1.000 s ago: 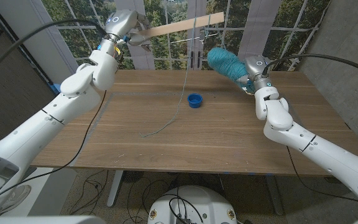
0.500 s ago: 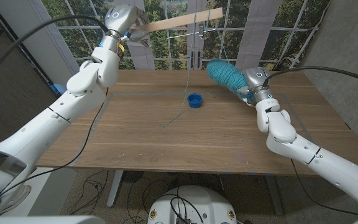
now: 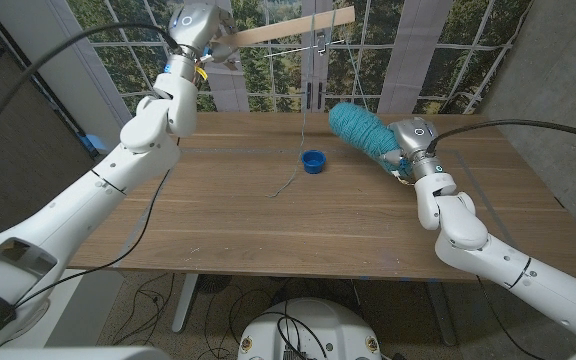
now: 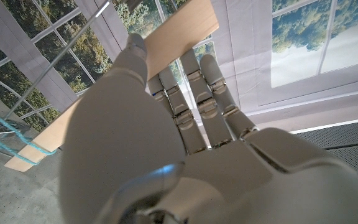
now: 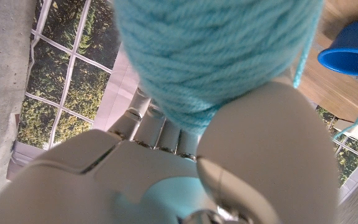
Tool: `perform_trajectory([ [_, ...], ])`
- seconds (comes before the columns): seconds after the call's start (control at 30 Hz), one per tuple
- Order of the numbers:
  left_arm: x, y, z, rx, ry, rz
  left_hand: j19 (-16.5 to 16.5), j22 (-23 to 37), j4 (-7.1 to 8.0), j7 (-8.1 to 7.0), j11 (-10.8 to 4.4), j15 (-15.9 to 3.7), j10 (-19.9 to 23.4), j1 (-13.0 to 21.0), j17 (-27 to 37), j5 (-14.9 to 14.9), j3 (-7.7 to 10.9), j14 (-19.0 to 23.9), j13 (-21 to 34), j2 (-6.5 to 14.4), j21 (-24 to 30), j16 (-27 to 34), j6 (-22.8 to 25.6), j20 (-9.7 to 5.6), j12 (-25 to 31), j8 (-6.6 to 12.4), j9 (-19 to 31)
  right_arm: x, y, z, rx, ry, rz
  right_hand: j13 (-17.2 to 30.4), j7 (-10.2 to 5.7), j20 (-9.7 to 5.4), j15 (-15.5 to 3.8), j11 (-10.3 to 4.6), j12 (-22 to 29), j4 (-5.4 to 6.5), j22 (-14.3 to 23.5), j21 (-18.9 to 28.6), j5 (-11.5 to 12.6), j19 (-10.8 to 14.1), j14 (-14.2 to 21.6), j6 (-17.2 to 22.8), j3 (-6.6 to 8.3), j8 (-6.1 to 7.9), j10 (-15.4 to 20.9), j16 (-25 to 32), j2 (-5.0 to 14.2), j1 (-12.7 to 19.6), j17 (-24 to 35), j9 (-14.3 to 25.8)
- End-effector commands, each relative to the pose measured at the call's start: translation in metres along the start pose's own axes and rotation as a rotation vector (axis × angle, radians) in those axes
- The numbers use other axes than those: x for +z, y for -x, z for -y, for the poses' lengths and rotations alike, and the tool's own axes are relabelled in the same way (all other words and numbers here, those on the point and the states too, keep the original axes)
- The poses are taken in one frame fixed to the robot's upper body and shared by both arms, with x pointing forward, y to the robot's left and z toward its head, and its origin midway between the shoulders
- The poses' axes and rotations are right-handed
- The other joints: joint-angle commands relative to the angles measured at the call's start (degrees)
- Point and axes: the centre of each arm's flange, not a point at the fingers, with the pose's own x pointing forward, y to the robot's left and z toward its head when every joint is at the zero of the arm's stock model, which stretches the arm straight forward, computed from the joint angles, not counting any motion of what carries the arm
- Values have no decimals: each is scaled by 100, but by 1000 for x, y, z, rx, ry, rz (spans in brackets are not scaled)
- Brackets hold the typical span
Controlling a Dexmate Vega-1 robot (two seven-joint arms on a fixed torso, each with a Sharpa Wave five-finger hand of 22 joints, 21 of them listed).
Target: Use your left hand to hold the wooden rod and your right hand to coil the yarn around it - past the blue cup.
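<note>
Left robot hand [image 4: 185,143] grips the wooden rod [image 3: 283,30]; right robot hand [image 5: 229,162] clutches the yarn [image 3: 358,127], fingers mostly hidden.

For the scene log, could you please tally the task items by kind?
Wooden rod: 1
Yarn ball: 1
Blue cup: 1
Total: 3

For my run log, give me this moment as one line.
left hand: holds wooden rod raised | right hand: holds yarn ball | blue cup: on table
</note>
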Motion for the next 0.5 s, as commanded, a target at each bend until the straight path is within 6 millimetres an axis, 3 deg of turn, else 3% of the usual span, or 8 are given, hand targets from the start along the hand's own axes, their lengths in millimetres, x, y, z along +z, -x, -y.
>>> perform_trajectory([
  [0.03,2,-6,1,-14,-10,-18,-9,2,2,-142,-3,-1138,32,606,16,421,39,880,33,677,34,20,179,-705,-22,29,91,4,30,8,1,-23,38,21,-653,-886,-574,-303,-1,11,10,-24,35,-17,205,688,-10,4,343,-12,1550,1613,16,-3],
  [0.5,14,-14,8,-53,-28,1,-18,-1,5,-150,6,-1138,33,603,27,421,32,885,50,673,30,1,171,-702,-44,30,95,21,78,17,-195,19,136,10,-648,-882,-573,-302,-41,32,13,-47,57,-40,217,695,-29,-7,346,-44,1567,1633,13,-3],
])
